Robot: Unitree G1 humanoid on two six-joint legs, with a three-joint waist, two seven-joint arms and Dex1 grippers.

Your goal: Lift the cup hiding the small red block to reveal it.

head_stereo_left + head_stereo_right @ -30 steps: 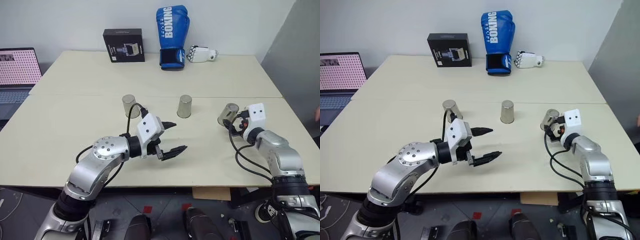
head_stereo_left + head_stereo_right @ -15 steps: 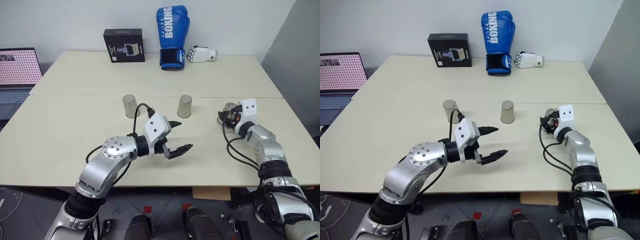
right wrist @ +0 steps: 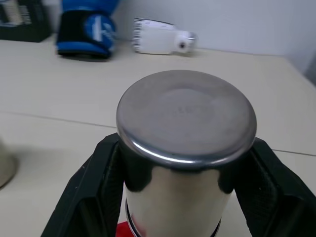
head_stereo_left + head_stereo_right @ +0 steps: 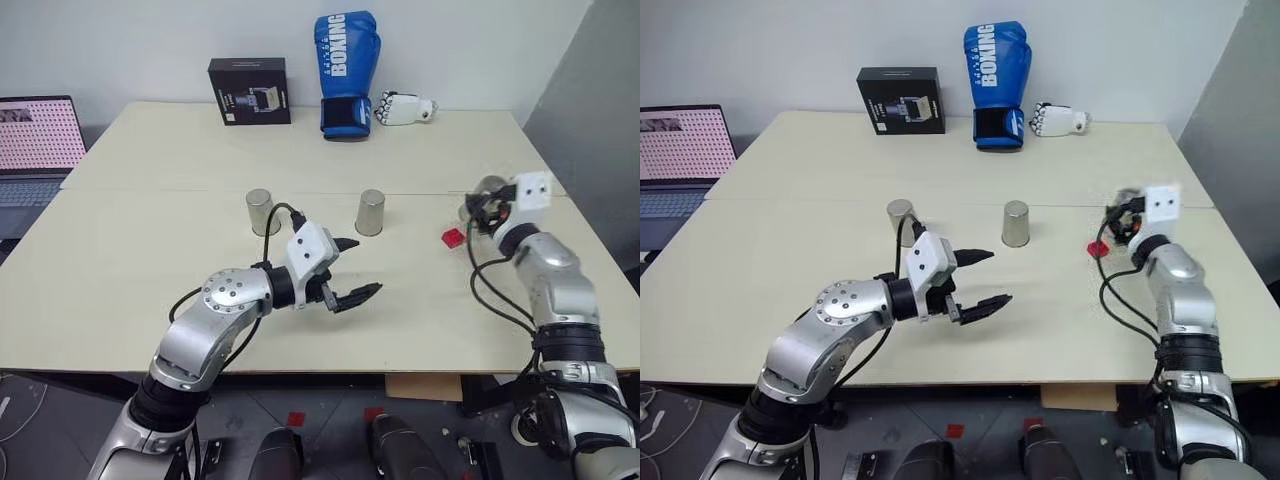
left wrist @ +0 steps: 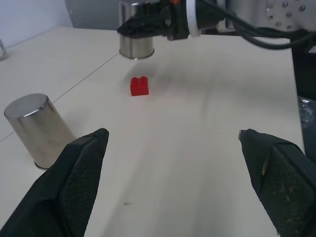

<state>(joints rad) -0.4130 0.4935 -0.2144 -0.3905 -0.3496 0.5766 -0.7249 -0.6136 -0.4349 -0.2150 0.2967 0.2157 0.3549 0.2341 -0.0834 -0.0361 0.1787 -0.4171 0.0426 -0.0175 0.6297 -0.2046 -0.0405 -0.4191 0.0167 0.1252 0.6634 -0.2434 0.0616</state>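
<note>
1. Left eye view: the right gripper (image 4: 487, 207) has its fingers clamped on the cup (image 4: 485, 190), held above the bench (image 4: 150, 250).
2. The small red block (image 4: 453, 237) lies uncovered on the bench, just below the raised cup.
3. The left gripper (image 4: 355, 270) hovers mid-bench, fingers apart, holding nothing.
4. Two other cups (image 4: 260, 212) stand upside down behind it.

beige table (image 4: 150, 250) carrying two cups (image 4: 260, 212), small red block (image 4: 453, 237), boxing glove (image 4: 343, 72).

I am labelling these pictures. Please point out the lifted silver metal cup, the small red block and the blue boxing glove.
lifted silver metal cup (image 3: 186, 112): right wrist view, flat base
small red block (image 5: 139, 86): left wrist view, front face
blue boxing glove (image 4: 344, 58): left eye view, middle
</note>
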